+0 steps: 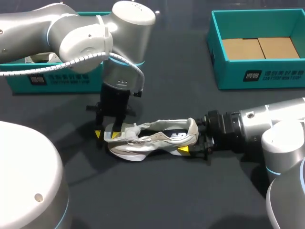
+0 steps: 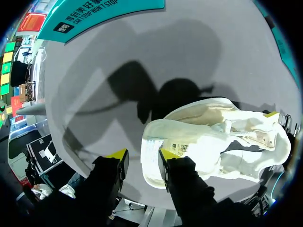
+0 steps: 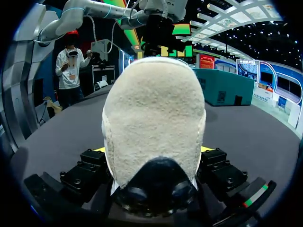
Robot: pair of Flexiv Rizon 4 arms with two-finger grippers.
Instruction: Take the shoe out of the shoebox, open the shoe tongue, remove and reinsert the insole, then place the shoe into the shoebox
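Shoe (image 1: 157, 138) is out of the box, lying on the dark table (image 1: 181, 191) between the two pincers. So step one is done.

Right gripper (image 1: 193, 141) is at the shoe's heel end. In its wrist view the fuzzy heel (image 3: 154, 123) fills the space between its fingers, with a yellow tip showing on each side and pressed against it. I read that as clamped on the heel, holding the shoe steady.

Left gripper (image 1: 106, 135) hangs over the shoe's toe end, pointing down. Its fingers are spread. In its wrist view one tip sits at the tongue's end and the other is off over bare table beside the shoe, so it has nothing in its grasp.

The shoe's mouth looks loose and wide in the left wrist view (image 2: 222, 137). I can't tell if the tongue is fully pulled open, or if the insole is in or out. My guess is it's somewhere in the tongue/insole stage.

Open shoebox (image 1: 259, 74) with cardboard (image 1: 259, 47) in its bottom sits well apart from the shoe, out past the heel end. Second box (image 1: 62, 78) sits beyond the toe end, partly behind the left arm.

Left to do, as I judge it: finish the insole steps, then put the shoe in the shoebox.
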